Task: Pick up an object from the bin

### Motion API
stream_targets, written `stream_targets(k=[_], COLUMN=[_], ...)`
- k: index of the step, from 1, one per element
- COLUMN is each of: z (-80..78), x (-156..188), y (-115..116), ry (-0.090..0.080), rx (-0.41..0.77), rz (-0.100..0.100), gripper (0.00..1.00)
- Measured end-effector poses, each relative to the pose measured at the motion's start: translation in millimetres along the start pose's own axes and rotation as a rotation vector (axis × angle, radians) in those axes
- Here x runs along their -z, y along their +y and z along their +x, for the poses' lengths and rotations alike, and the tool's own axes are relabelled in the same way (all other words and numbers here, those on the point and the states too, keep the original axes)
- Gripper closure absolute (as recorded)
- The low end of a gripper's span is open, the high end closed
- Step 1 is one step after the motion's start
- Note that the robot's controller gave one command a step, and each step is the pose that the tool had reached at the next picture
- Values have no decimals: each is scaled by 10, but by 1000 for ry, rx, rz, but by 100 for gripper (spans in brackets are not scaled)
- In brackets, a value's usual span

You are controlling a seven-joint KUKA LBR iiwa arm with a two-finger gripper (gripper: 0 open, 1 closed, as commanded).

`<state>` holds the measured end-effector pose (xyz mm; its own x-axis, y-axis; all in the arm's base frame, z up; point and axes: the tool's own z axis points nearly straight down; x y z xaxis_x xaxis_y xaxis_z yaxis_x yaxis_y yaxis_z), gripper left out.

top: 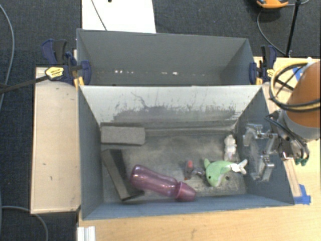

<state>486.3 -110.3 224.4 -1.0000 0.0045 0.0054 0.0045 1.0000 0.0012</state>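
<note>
Hanging low at the right side of the grey bin [165, 104], the end effector [263, 170] stands near a green plush toy [217, 171] with white fins, which lies toward the front right of the floor. Whether the end effector is open or closed cannot be told. A small white figure [229, 147] stands just behind the toy, and a purple bottle [161, 183] lies to its left.
</note>
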Motion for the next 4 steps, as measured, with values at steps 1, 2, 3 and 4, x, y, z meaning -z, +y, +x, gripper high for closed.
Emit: stream_targets(k=[1,2,3,4], z=[-15,-52,-117,-117], x=[43,-357,-1536,-1536], y=[5,124,139,139], ry=[-8,-15,-10,-10], rx=[4,21,110,110], rz=[2,3,2,2], gripper=[0,0,100,100])
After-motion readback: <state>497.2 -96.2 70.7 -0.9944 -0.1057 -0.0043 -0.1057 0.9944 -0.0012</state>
